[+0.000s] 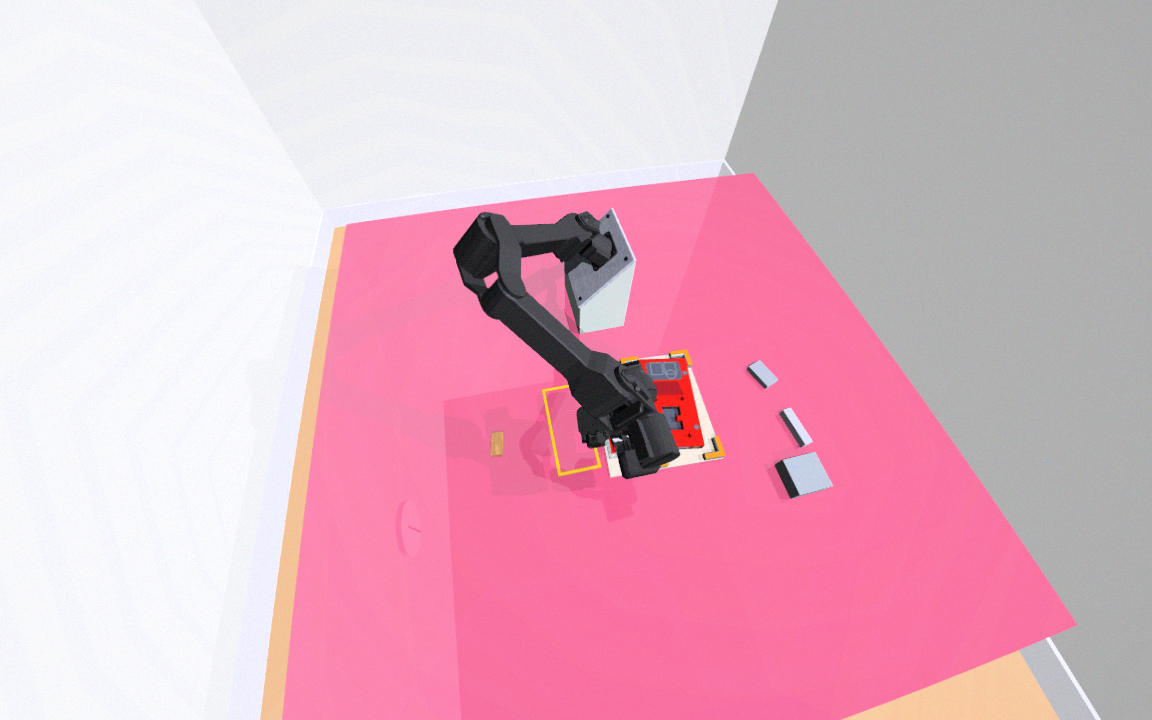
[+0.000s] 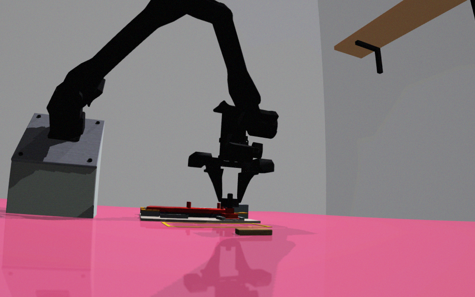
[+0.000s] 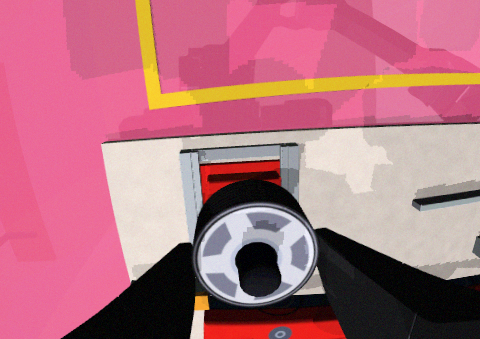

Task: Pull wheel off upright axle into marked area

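Observation:
The wheel [image 3: 250,194] [image 2: 229,203] has a black tyre and a silver face. It sits around the upright black axle [image 3: 259,280] [image 2: 229,195], whose top sticks out above it. My gripper [image 3: 254,247] [image 2: 229,201] points down and is shut on the wheel, one finger against each side of the tyre. In the top view the arm hides most of the wheel and fingers. The marked area, a yellow outline [image 1: 580,470] [image 2: 165,224] [image 3: 250,87], lies on the pink table just beside the board with the axle; the arm partly covers it in the top view.
A pale board [image 3: 140,189] carries the axle's grey-edged holder [image 3: 189,189] and a red part [image 1: 692,411] [image 2: 180,209] with upright pegs. A small wooden block [image 1: 497,444] [image 2: 253,232] lies beyond the outline. Grey blocks [image 1: 762,373] [image 1: 795,427] [image 1: 806,473] lie on the board's other side.

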You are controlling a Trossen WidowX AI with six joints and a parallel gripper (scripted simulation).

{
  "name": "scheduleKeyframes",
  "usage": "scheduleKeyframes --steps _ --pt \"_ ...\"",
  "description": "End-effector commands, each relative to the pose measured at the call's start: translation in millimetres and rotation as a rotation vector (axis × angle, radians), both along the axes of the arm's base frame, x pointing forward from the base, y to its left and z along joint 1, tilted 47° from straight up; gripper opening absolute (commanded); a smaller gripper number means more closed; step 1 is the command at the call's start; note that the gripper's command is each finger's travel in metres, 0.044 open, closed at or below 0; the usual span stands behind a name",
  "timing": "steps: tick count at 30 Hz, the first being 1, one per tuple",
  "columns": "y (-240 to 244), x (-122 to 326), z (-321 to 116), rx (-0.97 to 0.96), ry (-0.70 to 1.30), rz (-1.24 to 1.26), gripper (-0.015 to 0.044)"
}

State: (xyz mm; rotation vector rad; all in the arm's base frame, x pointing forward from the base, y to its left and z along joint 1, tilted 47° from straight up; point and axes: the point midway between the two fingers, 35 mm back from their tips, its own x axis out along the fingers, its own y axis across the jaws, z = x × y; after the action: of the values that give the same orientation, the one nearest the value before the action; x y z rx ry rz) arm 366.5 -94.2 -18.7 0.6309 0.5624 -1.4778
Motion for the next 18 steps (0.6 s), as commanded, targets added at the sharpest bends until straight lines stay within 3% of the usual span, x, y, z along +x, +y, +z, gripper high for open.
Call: scheduleKeyframes --steps 1,18 --pt "10.7 -0.3 6.7 -0.001 0.006 0.021 0.0" --pt "14.8 -0.5 10.5 -0.002 0.005 0.022 0.0"
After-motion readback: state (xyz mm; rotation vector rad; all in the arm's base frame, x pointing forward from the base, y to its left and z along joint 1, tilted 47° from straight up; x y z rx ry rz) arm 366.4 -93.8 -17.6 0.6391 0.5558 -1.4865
